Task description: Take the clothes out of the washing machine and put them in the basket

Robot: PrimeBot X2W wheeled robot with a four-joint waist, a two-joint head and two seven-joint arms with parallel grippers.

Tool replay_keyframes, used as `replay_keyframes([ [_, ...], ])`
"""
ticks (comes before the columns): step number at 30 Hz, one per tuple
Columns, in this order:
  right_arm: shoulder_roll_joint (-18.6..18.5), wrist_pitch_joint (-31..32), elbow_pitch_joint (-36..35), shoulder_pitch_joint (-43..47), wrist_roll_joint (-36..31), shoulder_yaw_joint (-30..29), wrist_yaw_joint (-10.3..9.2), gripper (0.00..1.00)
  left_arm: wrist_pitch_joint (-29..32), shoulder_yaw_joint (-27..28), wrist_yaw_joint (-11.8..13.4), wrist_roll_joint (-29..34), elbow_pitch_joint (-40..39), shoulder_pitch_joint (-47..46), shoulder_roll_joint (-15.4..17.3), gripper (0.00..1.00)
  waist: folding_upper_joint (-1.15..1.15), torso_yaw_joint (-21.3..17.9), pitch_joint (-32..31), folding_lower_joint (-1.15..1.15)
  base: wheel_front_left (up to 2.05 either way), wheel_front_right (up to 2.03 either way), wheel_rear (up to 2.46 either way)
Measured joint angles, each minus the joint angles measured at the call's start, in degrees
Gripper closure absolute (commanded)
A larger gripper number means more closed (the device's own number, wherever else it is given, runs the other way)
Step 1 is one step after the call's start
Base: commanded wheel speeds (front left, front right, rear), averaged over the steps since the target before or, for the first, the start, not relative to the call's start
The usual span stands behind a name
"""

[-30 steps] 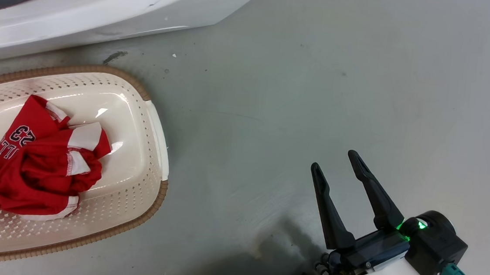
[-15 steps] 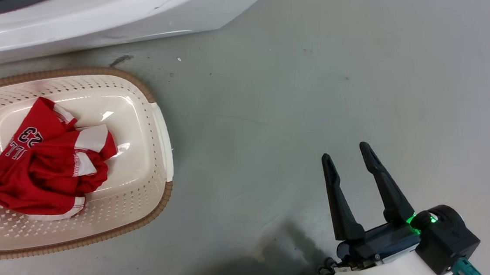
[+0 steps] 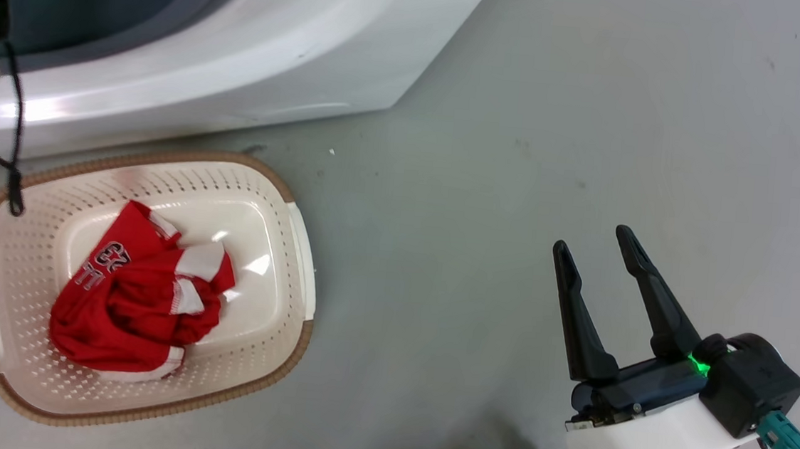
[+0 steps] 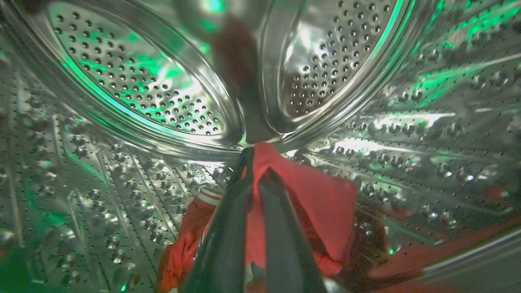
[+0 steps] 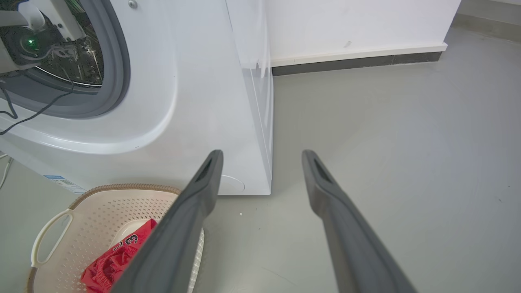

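While reaching deep into the washing machine (image 3: pixel 278 51), pinching a red garment (image 4: pixel 321 195) with the left tool (image 4: pixel 257 162) — holding the two dark fingers (image 4: pixel 224 244) nearly together, trapping fabric between them close to the tips. Judging the job as partway done: counting a red bundle (image 3: pixel 137 297) as already delivered, lying crumpled in the basket (image 3: pixel 247 355), showing white trim and a number 23; not telling whether one piece or two. Counting the pinched garment as the part left, lying low against the perforated steel drum (image 4: pixel 122 93), not yet lifted clear of it. Looking soft and limp, bunching into folds, showing a white-striped cuff (image 4: pixel 209 196) just left of the fingers. Remaining, by this reading: drawing it out through the porthole, carrying it to the basket standing on the floor (image 3: pixel 522 120) just before the machine, letting go. Not able to tell about further cloth lower in the drum — seeing only reddish blur and reflections there. Holding the right tool (image 3: pixel 593 240) idle over bare floor, well apart from the basket, fingers spread wide, gripping nothing.
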Motion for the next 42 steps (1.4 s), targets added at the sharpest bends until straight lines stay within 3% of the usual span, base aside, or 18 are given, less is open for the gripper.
replay_keyframes([
  [10, 0.0, 1.1, 1.7, 1.6, -0.4, -2.4, 0.00, 0.00, 0.0, 5.8, 1.1, 0.9, -17.2, 18.0, -1.9, 1.00, 0.00, 2.1, -8.9, 0.00, 0.00, 0.00, 0.00],
  [18, 0.0, 2.9, 2.5, 3.5, -1.8, -4.3, 0.00, 0.00, 0.0, 8.6, 0.3, 3.5, -26.3, 31.1, -6.9, 1.00, 0.00, 5.4, -16.6, -0.01, 0.00, 0.00, 0.00],
  [30, 0.0, 5.5, 1.4, 7.3, -2.8, -8.9, 0.00, 0.00, -0.1, 8.2, -1.5, 6.7, -36.3, 47.2, -14.3, 1.00, 0.00, 11.2, -26.3, -0.02, 0.00, 0.00, 0.00],
  [42, 0.0, 8.1, -0.3, 12.1, -3.5, -11.8, 0.00, 0.00, -0.2, 5.7, -2.0, 8.1, -49.2, 64.5, -17.5, 1.00, 0.00, 16.9, -34.1, -0.01, 0.00, 0.00, 0.00],
])
